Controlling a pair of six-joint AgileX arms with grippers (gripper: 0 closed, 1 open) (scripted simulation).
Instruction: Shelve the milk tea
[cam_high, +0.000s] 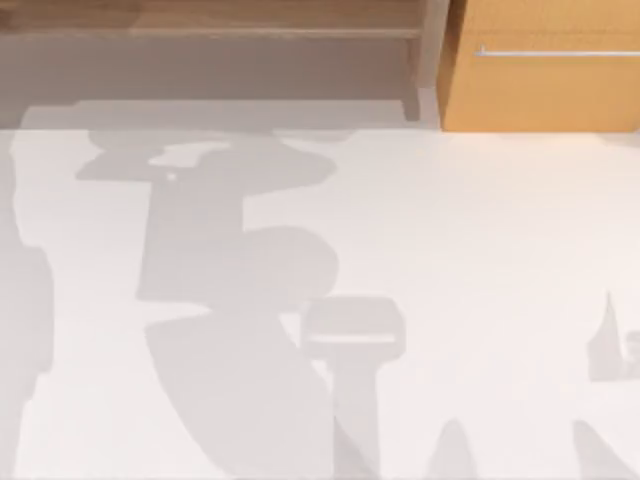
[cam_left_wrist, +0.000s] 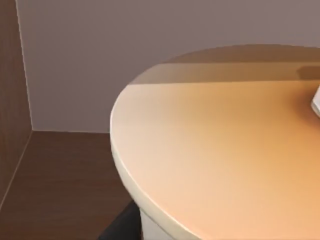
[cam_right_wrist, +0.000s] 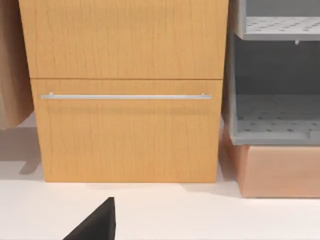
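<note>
Item: milk tea, tall orange-tan cup with flat lid, seen close beneath the left wrist, inside a brown wooden shelf bay.
Step, judged: placement.
Left claw, right claw: state cannot be told.
Next: confirm seating, release, withdraw clear.
Also: white floor; orange wooden drawer cabinet, far right.

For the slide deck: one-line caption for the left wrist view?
Close on the milk tea lid, white straw at frame edge, inside a brown-walled shelf.

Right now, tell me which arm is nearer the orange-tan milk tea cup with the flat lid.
Left. Its wrist camera looks closely down on the milk tea cup's flat orange lid, inside the brown wooden shelf. The right arm faces the orange wooden cabinet instead.
</note>
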